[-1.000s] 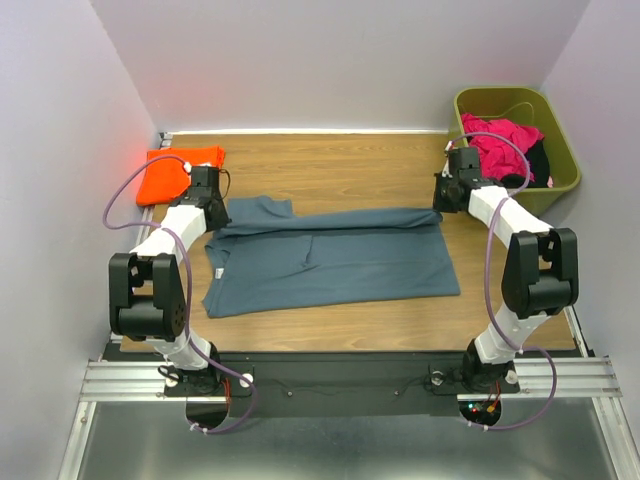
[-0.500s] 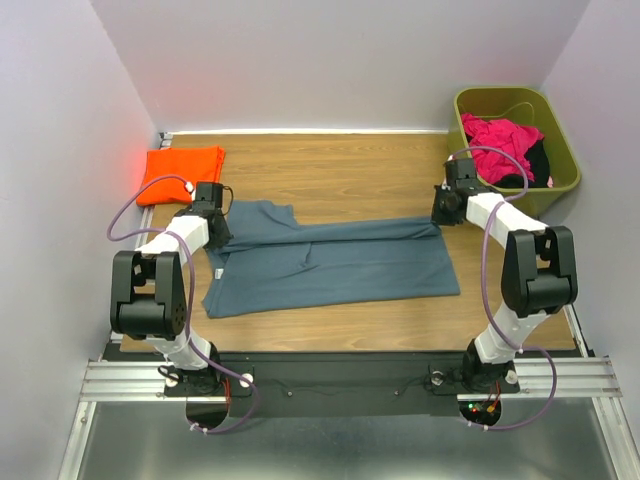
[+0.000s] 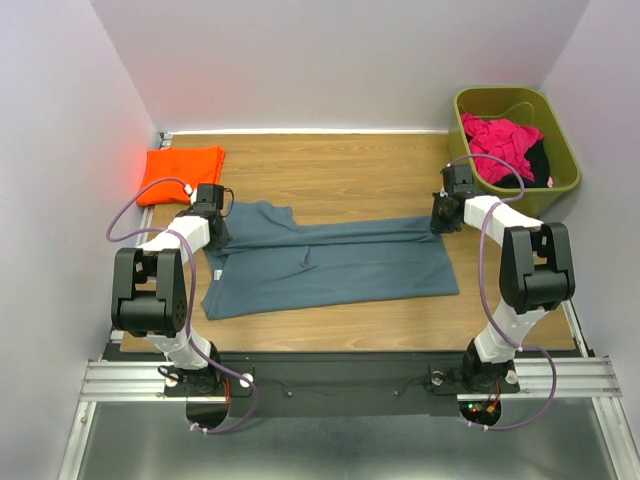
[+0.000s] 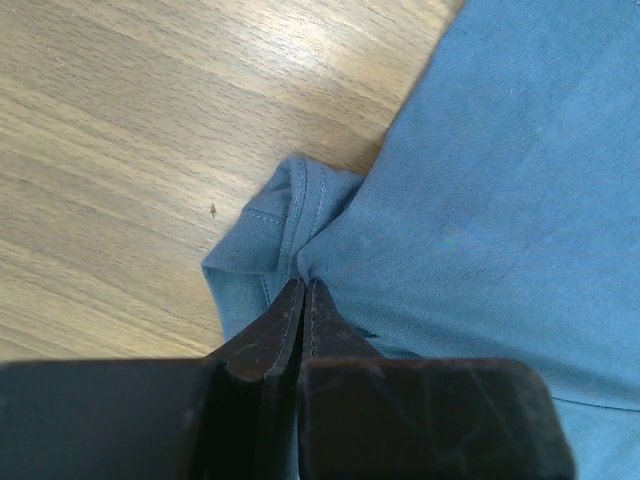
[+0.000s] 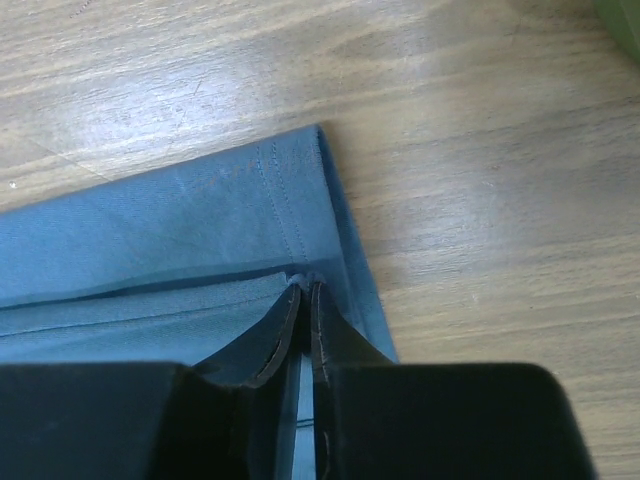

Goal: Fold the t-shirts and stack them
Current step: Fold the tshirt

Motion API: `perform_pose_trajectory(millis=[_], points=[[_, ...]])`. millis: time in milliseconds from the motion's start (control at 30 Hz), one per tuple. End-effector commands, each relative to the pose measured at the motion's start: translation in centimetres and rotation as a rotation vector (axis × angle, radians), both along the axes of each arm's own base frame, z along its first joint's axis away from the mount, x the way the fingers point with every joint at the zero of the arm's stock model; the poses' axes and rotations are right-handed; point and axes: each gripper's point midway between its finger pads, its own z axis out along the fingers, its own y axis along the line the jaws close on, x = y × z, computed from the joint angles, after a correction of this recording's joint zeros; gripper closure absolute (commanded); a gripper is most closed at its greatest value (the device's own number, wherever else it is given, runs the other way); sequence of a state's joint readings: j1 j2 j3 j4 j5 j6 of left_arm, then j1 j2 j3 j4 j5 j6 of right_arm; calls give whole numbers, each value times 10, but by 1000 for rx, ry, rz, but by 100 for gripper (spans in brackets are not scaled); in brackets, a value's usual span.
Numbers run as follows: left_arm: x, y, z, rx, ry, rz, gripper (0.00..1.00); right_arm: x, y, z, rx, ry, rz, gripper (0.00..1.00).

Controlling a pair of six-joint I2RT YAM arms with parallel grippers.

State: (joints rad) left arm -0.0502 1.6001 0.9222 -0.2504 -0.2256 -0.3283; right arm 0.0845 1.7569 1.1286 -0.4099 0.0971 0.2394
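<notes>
The wood-grain table [image 3: 350, 165] carries the slate blue-grey t-shirt [image 3: 330, 265], soft matte cloth spread in a long, folded rectangle across the middle. At the far right, an olive plastic bin [image 3: 567, 165] holds crumpled pink fabric [image 3: 505, 140]. The bright orange t-shirt [image 3: 180, 170] lies folded flat at the far left corner. The left gripper [image 4: 302, 285] pinches a puckered stitched edge; the right gripper [image 5: 303, 288], nearly closed, nips the hemmed corner.

Nothing here can be read from where I stand. The blue-grey t-shirt [image 3: 330, 265] spread mid-table and the orange t-shirt [image 3: 180, 172] at ten o'clock carry no legible print, tag or number, and close up the wrist cameras show only plain cloth and stitching.
</notes>
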Motion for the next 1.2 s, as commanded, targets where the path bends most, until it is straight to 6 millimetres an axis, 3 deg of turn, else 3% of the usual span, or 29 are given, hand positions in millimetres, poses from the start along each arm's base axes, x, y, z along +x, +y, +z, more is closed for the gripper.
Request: perform_pose_trajectory(millis=[0,133,233,267,333,467,533,633,700,833,867,1000,1167], points=[[-7,12,4,39,-10,46,91,5,-8,16,-14,-59,-22,88],[-10,10,13,20,-29,58,80,4,2,29,55,-89,-30,74],[-12,6,28,-11,-72,76,47,4,8,43,102,-115,-44,62],[-11,3,33,-23,-89,72,28,5,16,48,134,-124,-32,59],[-6,3,57,-27,-160,68,13,10,31,69,208,-165,17,50],[17,4,102,-1,-296,27,12,22,66,103,293,-229,145,46],[28,2,105,8,-308,-14,12,28,84,112,321,-246,203,46],[48,-2,94,-1,-271,-41,15,43,140,120,386,-250,339,46],[61,-3,80,3,-239,-48,17,51,164,121,416,-252,396,46],[83,-1,65,24,-214,-65,20,63,231,116,491,-234,507,46],[88,-1,65,31,-217,-74,21,74,246,114,509,-235,528,46],[110,-1,51,42,-191,-91,24,92,294,104,565,-225,568,47],[121,1,34,57,-153,-93,30,104,335,78,625,-176,559,48]])
